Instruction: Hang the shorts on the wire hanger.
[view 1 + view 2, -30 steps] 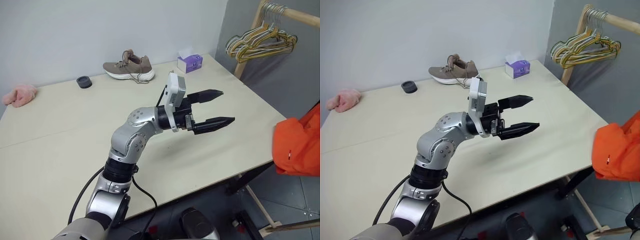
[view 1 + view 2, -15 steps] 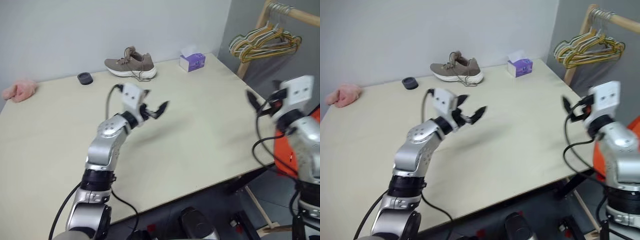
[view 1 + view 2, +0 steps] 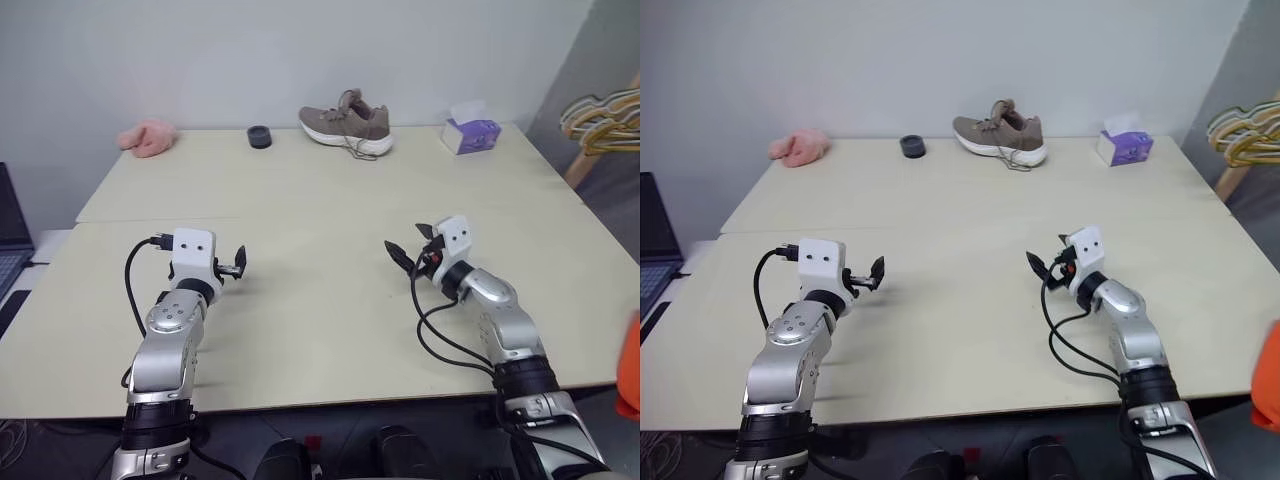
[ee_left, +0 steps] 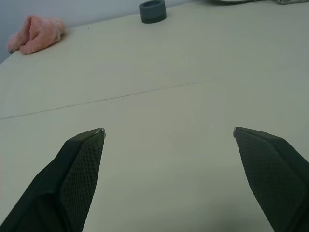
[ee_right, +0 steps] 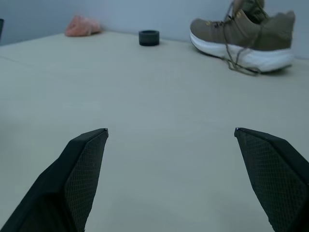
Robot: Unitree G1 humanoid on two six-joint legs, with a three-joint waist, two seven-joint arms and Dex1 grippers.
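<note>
While both arms hover low over the table [image 3: 320, 190], nothing is held: left gripper [image 4: 166, 133] jaws spread wide and empty, right gripper [image 5: 170, 131] the same. Shorts [image 3: 630, 365] are just an orange sliver at the right edge, off the table below its near right corner, well apart from the right gripper. Fabric looks thin, light and floppy, so it probably sags and slips when lifted; the waistband would be the best place to pinch, though it is hidden here. Bunched hangers [image 3: 600, 110] hang at far right; I cannot pick out a wire hanger. Shoe [image 3: 345, 120] sits far back.
</note>
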